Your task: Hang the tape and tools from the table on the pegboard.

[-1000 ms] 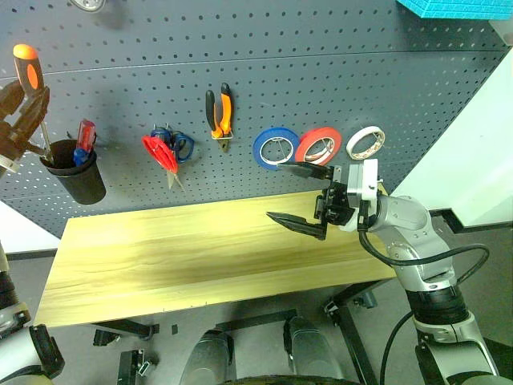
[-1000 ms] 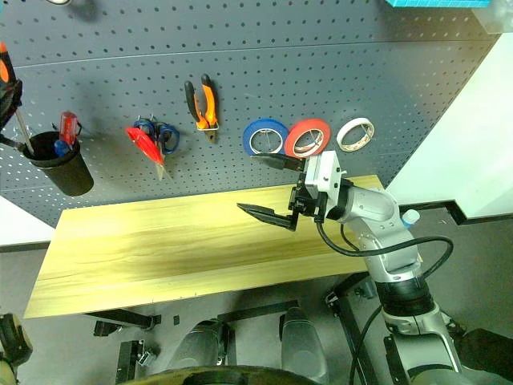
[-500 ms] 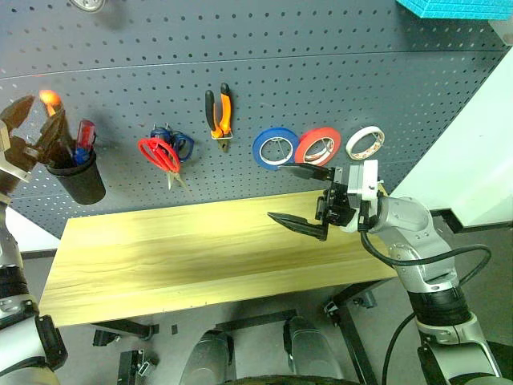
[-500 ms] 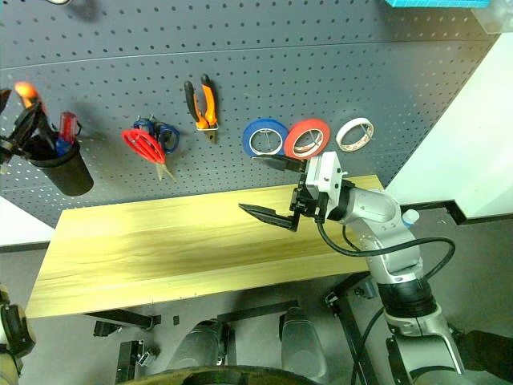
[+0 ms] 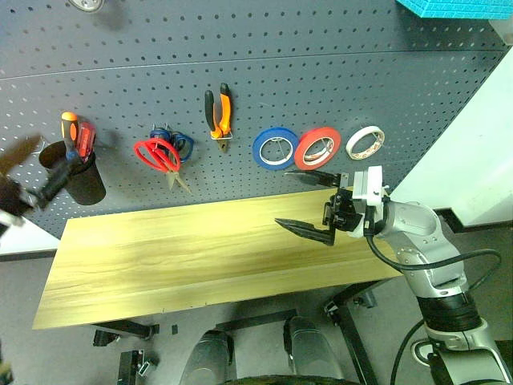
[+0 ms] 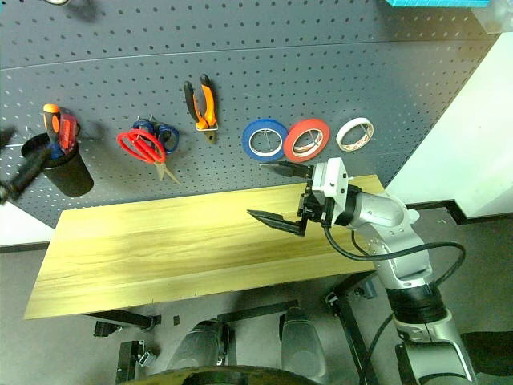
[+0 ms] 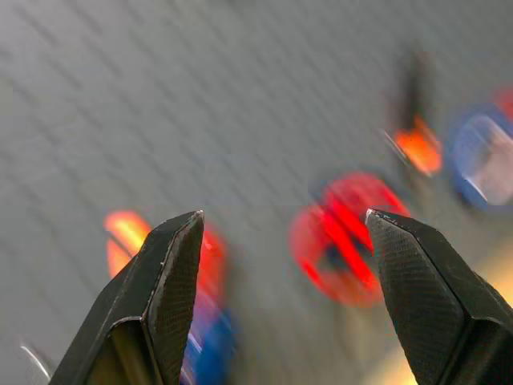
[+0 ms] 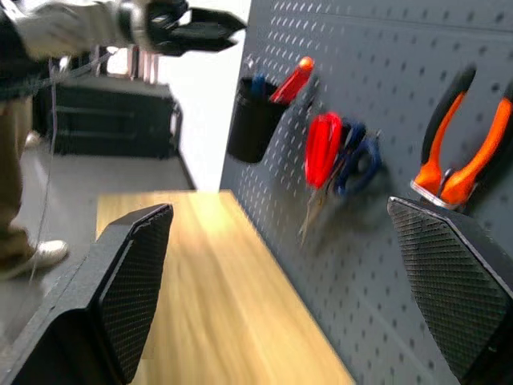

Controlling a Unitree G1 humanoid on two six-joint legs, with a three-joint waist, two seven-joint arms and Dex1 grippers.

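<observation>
Dark grey pegboard carries everything — cream-white tape ring far right, orange-and-black pliers, red-handled scissors, black-and-orange screwdriver in the black cup. Light wooden worktop lies bare. My left hand hangs spread, empty; my right hand — spread, empty — over the worktop.

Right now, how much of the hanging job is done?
It looks finished: tape, pliers and scissors hang on the pegboard, and the screwdriver stands in the cup. Both grippers, left and right, are open and hold nothing. Nothing remains on the table.
</observation>
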